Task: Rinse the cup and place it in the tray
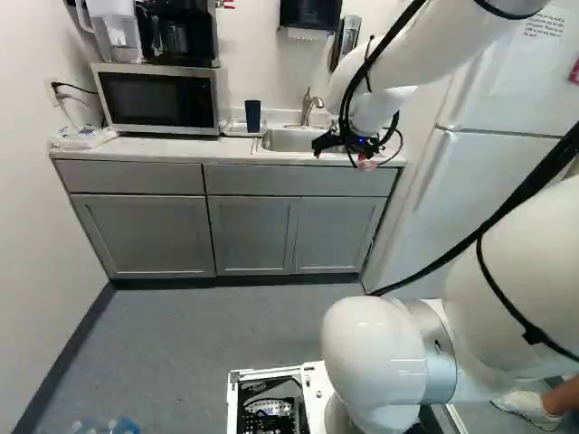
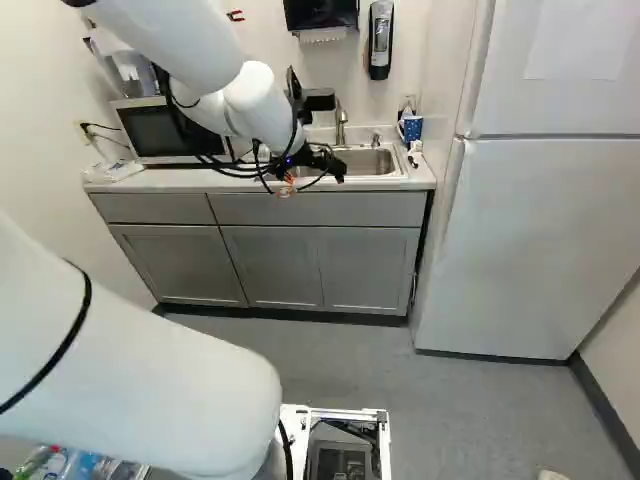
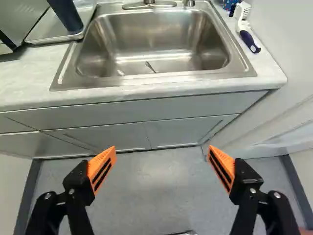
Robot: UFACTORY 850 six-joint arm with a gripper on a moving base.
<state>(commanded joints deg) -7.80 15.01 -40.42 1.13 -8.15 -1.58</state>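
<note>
"Two fingers [image 3: 102, 169] counted in the wrist view, orange pads facing each other. Spacing?"

"Wide apart. Entry made: the gripper [image 1: 347, 147] is spread and hangs in front of the sink [image 3: 161, 34], on the near side, above the floor [image 3: 151, 186]."

"Location of the cup?"

"Dark blue cup [image 1: 252, 115] stands upright on the tray [image 3: 44, 32], left of the sink in the left base view. It occupies the end of the tray nearest the sink."

"And the tray itself?"

"On the counter [image 3: 24, 78], just beside the sink. The microwave [image 1: 158, 99] is farther out from the sink on that same side, with a coffee maker [image 1: 181, 32] on top."

"Observations at the basin?"

"Metal, with a tap [image 1: 311, 108] at the sink's back edge. One small, slender shape shows on its bottom; identity cannot be told."

"Opposite side of the sink from the tray?"

"A brush [image 3: 248, 36], white with a dark blue handle, lies on the counter near the sink. A blue patterned container [image 2: 411, 128] stands near it, toward the back. The fridge [image 2: 550, 230] is to the right of the sink in the right base view."

"Below?"

"Grey cabinets [image 1: 251, 237] under the sink. Noted."
</note>
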